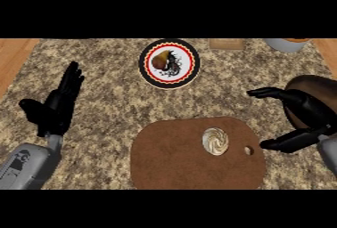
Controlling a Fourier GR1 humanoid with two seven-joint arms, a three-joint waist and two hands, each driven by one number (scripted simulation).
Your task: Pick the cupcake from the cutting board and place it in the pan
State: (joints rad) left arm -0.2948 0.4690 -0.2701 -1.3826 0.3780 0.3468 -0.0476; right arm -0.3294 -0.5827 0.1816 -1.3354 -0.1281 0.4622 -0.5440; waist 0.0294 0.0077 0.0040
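A cupcake (215, 141) with swirled white frosting sits on the right part of a brown cutting board (171, 160) near the front of the counter. A dark brown pan (321, 89) lies at the right edge, mostly hidden behind my right hand (309, 111). That hand is open, its fingers and thumb spread wide, to the right of the cupcake and apart from it. My left hand (56, 104) rests open at the left, fingers pointing up.
A round plate (169, 63) with a red and black rim holds a brown item at the back centre. A grey bowl (287, 44) and a small wooden block (226, 43) sit along the back edge. The counter top is speckled stone.
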